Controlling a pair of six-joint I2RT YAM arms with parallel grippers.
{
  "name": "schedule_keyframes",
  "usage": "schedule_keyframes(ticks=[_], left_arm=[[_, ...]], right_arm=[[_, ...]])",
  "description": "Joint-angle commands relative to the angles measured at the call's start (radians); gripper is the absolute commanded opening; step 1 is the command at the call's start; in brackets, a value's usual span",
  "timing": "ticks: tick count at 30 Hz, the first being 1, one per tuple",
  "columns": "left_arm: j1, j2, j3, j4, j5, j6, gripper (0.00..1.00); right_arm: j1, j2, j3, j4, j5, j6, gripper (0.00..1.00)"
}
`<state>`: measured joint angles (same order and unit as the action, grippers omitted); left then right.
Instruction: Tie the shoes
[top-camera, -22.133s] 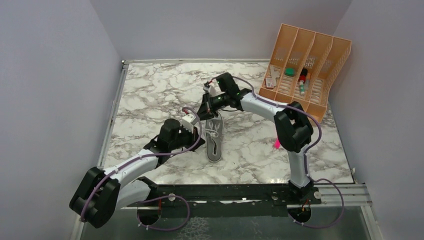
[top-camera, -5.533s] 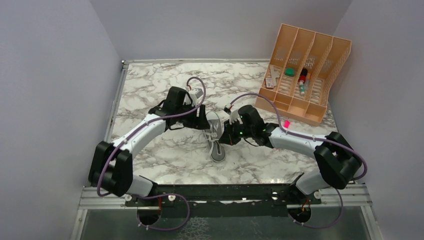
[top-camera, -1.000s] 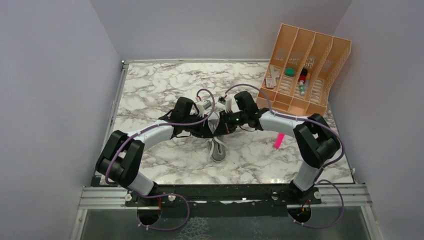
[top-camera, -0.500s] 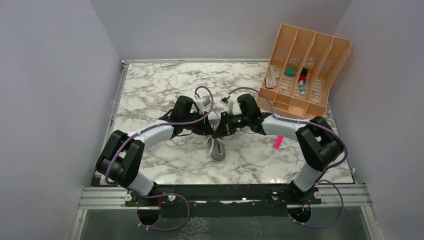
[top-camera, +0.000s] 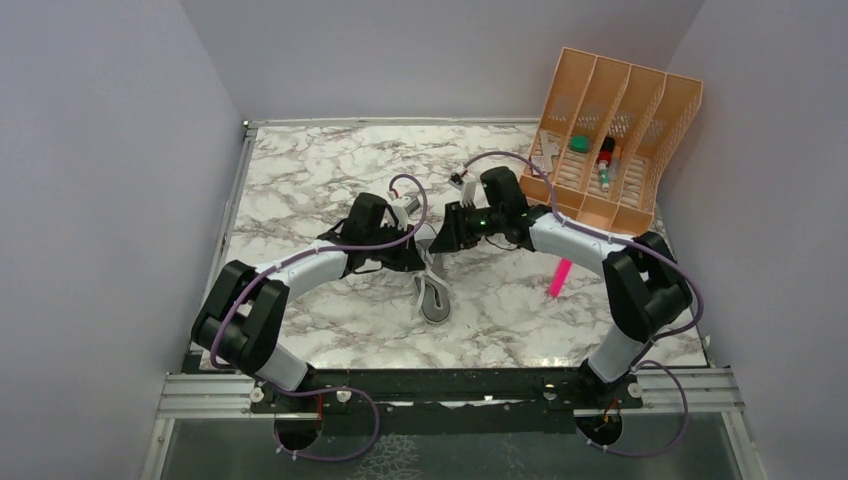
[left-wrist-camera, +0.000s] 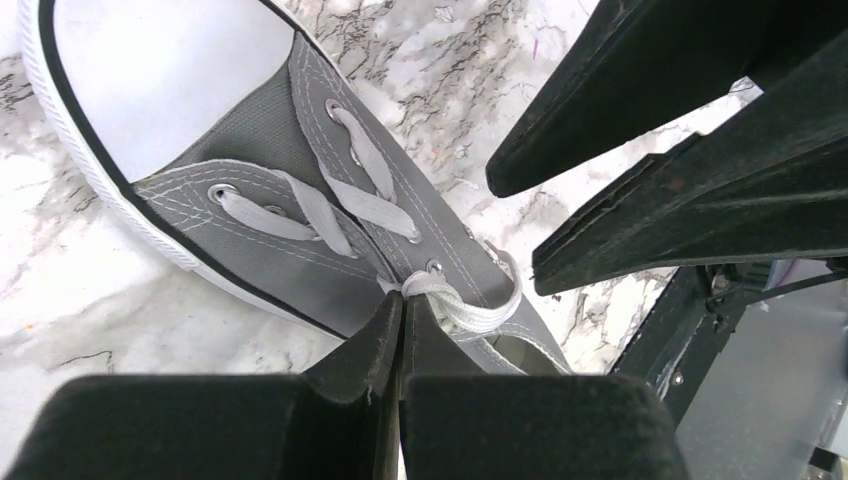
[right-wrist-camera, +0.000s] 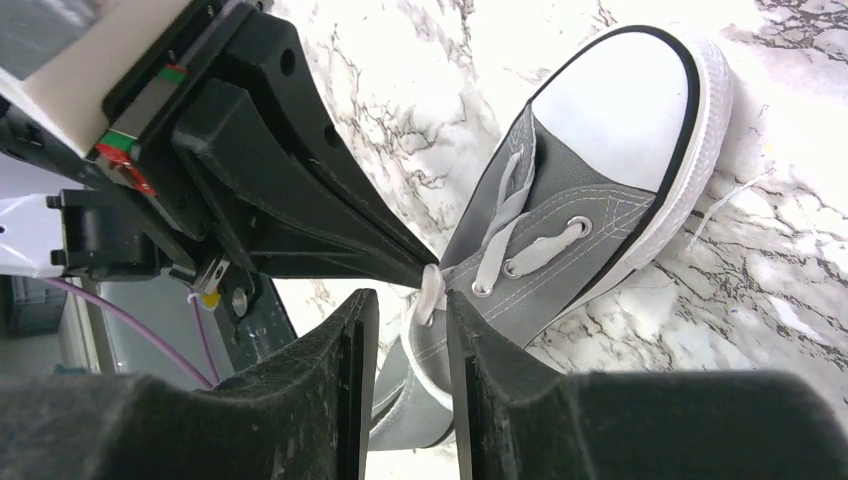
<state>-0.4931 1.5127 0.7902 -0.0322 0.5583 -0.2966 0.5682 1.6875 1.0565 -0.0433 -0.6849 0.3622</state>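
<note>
- The grey shoe (top-camera: 432, 300) lies on the marble worktop (top-camera: 320, 180) at the centre of the top view, heel toward the bottom edge.
- Left end effector (left-wrist-camera: 402, 302): fingers pressed together, pinching the white lace (left-wrist-camera: 460, 305).
- Right end effector (right-wrist-camera: 410, 298): fingers slightly spread, tips just beside that lace, gripping nothing.

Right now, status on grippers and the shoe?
Left gripper shut on white lace by the top eyelets. Right gripper open beside that pinch. Sneaker sole-down, no bow seen. Pink object to its right, apart.
</note>
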Motion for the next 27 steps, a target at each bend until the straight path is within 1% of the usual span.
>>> schedule_keyframes(ticks=[1, 4, 6, 13, 17, 21, 27], left_arm=[[-0.005, -0.013, -0.004, -0.004, -0.053, 0.029, 0.00], [-0.007, -0.016, -0.006, 0.006, -0.062, 0.020, 0.00], [-0.008, -0.026, -0.013, 0.006, -0.068, 0.017, 0.00], [-0.010, -0.076, -0.058, 0.011, -0.050, 0.044, 0.00], [-0.014, -0.086, -0.071, 0.027, -0.021, 0.067, 0.00], [-0.022, -0.108, -0.081, 0.070, -0.043, 0.083, 0.00], [-0.032, -0.096, -0.065, 0.092, -0.059, 0.101, 0.00]], right_arm=[[0.001, 0.043, 0.030, -0.042, -0.008, -0.042, 0.36], [0.001, 0.063, 0.030, 0.004, -0.079, -0.027, 0.30], [0.001, 0.097, 0.031, 0.017, -0.141, -0.012, 0.28], [0.003, 0.139, 0.011, 0.090, -0.208, 0.038, 0.28], [0.002, 0.153, 0.013, 0.109, -0.207, 0.054, 0.29], [0.002, 0.163, 0.014, 0.125, -0.218, 0.073, 0.30], [0.001, 0.173, 0.017, 0.124, -0.225, 0.066, 0.32]])
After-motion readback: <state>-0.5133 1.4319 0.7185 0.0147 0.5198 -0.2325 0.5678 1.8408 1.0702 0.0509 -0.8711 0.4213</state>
